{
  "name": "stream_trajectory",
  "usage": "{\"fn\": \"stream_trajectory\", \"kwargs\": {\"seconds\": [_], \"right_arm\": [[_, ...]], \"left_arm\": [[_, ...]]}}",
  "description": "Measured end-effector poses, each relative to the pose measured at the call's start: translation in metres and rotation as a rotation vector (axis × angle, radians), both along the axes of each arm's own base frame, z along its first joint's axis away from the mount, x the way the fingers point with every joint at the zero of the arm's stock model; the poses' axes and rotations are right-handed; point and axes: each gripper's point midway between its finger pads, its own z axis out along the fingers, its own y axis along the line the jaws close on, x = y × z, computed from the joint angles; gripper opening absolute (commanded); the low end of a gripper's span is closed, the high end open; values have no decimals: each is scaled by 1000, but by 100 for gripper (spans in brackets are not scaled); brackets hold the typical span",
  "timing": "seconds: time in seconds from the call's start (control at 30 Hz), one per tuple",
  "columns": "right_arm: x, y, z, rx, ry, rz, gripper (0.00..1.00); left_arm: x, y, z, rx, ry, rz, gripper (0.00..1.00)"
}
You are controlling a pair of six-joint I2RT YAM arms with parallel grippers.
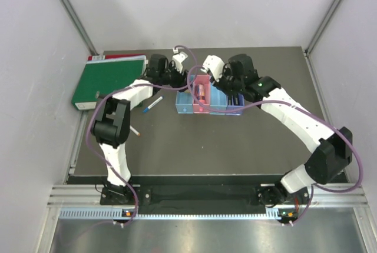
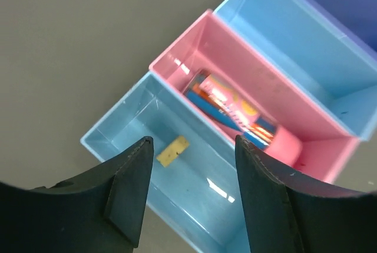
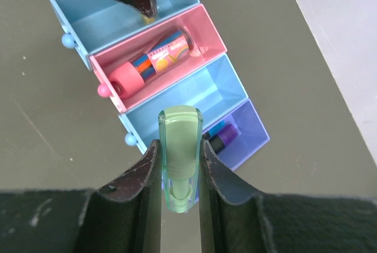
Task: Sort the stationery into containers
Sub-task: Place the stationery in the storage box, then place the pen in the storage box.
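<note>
green marker [image 3: 179, 125] — inside right end effector [image 3: 179, 146]

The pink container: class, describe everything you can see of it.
The pink container is a narrow, open-topped box of glossy plastic, standing level on the dark table between two light blue bins that touch it. A small round knob sticks out of one end. A colourfully labelled tube with a pink cap lies lengthwise inside.

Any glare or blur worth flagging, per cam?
Left wrist: small white glare spots on the pink bin wall and the near light blue bin floor; the printed tube looks slightly soft. Right wrist: green marker in focus. Top external: even light, faint shadows.
</note>
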Motion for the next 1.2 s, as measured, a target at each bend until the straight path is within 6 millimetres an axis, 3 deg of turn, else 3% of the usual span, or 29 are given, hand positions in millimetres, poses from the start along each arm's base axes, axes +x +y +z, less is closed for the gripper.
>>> {"fn": "stream_trajectory", "kwargs": {"seconds": [0.27, 0.37, 0.47, 0.53, 0.63, 0.7, 0.8, 1.0, 1.2], "right_arm": [[29, 27, -10, 43, 48, -21, 0], [44, 41, -13, 68, 62, -25, 0], [61, 58, -16, 100, 73, -27, 0], [68, 69, -24, 111, 90, -23, 0], [74, 87, -38, 120, 119, -8, 0], [76, 102, -52, 119, 145, 9, 0], [74, 121, -73, 108, 182, 37, 0], [66, 153, -103, 103, 231, 81, 0], [62, 168, -118, 110, 248, 99, 0]], "left_arm": [[-48, 27, 108, 22, -235, -32, 69], [-63, 47, 125, 64, -292, -19, 71], [-69, 78, 112, 133, -275, 33, 77], [-75, 100, 89, 184, -232, 76, 80], [-91, 132, 52, 264, -156, 138, 94], [-104, 146, 35, 303, -121, 165, 96], [-115, 157, 33, 333, -129, 192, 99], [-113, 176, 62, 341, -215, 269, 99], [-120, 190, 49, 363, -192, 305, 99]]}}
